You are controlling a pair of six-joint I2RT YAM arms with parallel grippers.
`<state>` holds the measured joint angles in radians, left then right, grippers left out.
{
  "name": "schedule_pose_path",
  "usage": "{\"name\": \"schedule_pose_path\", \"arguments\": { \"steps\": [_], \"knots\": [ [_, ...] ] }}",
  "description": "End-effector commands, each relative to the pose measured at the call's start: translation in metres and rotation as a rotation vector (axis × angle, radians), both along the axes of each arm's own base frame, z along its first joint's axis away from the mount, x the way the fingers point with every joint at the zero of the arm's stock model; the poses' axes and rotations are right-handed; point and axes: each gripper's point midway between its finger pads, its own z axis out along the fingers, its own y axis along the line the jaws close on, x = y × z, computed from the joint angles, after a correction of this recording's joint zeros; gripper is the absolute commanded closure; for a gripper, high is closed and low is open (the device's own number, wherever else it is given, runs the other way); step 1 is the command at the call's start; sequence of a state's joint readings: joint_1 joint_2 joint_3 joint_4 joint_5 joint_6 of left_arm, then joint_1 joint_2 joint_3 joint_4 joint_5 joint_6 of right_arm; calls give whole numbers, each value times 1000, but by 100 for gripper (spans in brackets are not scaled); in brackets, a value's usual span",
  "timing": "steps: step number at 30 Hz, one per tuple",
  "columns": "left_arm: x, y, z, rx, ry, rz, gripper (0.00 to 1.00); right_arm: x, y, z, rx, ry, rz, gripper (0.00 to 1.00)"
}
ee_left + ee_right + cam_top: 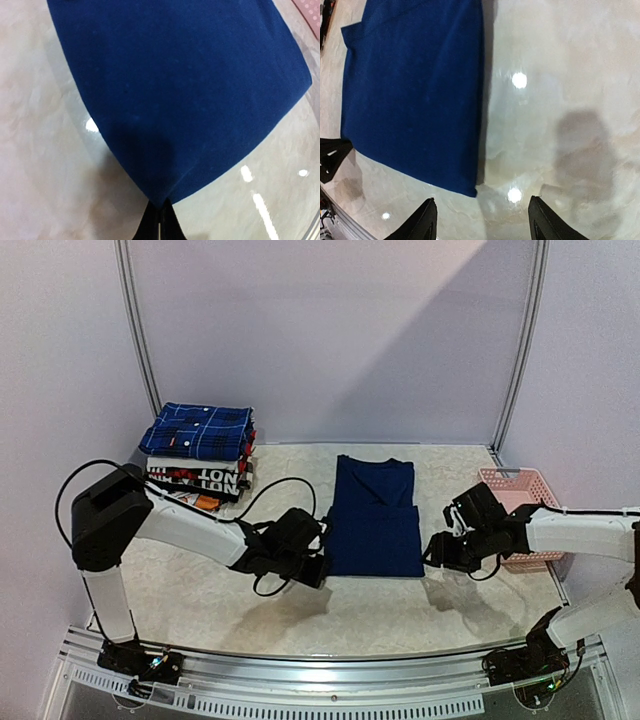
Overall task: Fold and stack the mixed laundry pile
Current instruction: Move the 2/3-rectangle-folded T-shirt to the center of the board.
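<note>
The navy T-shirt (374, 518) lies partly folded in the middle of the table, its print hidden. The dark-blue plaid shirt (198, 430) lies folded on top of a stack at the back left. My left gripper (318, 570) is at the T-shirt's near left corner; in the left wrist view its fingers (161, 222) are shut on that corner of the T-shirt (190, 90). My right gripper (434, 550) is open and empty just right of the T-shirt's near right corner (470, 190), above bare table; its fingertips (426, 220) stand wide apart.
A pink lattice basket (520, 508) stands at the right edge behind my right arm. Under the plaid shirt lie white and black folded garments with white lettering (200, 480). The table (400, 610) is pale marble. A metal rail runs along the near edge.
</note>
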<state>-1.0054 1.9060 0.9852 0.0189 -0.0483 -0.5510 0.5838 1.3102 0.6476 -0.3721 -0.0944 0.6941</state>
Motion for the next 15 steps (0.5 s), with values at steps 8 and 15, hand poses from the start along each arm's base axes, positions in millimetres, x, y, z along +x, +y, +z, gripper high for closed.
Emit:
{"name": "schedule_pose_path", "arguments": {
  "steps": [8,15],
  "knots": [
    [-39,21,-12,-28,54,-13,81,-47,29,-12,321,93,10,39],
    [-30,28,2,-36,-2,33,60,-46,45,-22,378,116,22,47]
  ]
}}
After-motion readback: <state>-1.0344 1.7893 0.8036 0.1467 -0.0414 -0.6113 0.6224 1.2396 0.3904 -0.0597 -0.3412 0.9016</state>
